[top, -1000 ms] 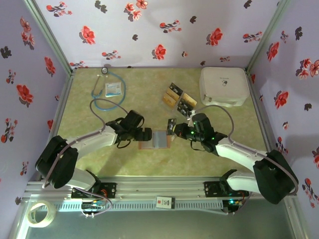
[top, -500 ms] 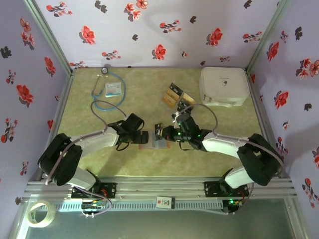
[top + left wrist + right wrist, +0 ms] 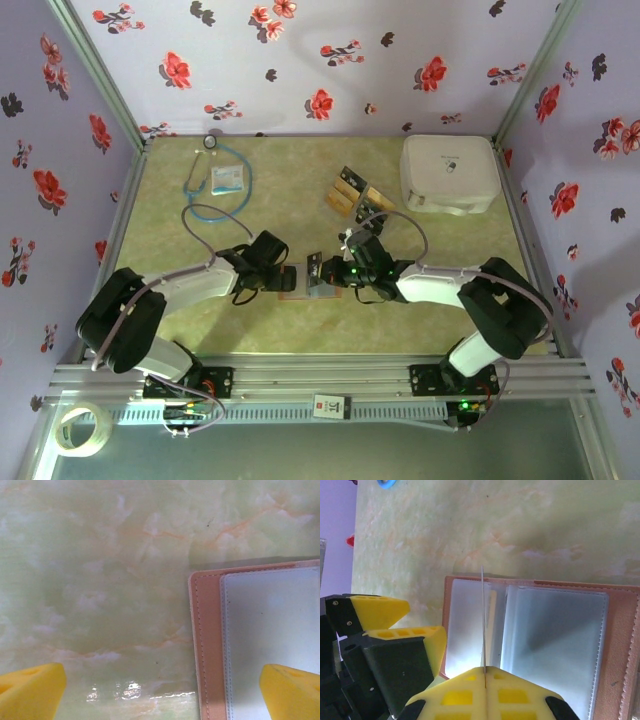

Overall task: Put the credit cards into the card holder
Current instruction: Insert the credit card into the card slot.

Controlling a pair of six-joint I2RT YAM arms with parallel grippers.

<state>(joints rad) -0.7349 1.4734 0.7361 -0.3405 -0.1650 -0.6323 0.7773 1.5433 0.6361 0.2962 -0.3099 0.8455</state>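
Here, a single credit card is seen pinched on edge between the right fingers, which are pressed together on its lower end. The card is held upright over the open card holder, its top edge poised near the pale slot at the 9 o'clock half. In the overhead view the holder lies on the surface toward 6 o'clock. The remaining credit cards are stacked loosely at about 1 o'clock from it, and a white case sits farther out at 2 o'clock.

The left fingers are spread wide at the holder's 9 o'clock edge. From the left wrist, one tip is seen over the clear pocket and the other over bare surface; whether the holder is pressed down cannot be told.

Several slips are judged likely. If the holder is not pinned, it may be shoved along the surface by the card. The slot mouth may be missed, so that the card skates over the plastic. A thin card gripped at one end may twist or flex. The two sets of fingers are close, so contact is possible.
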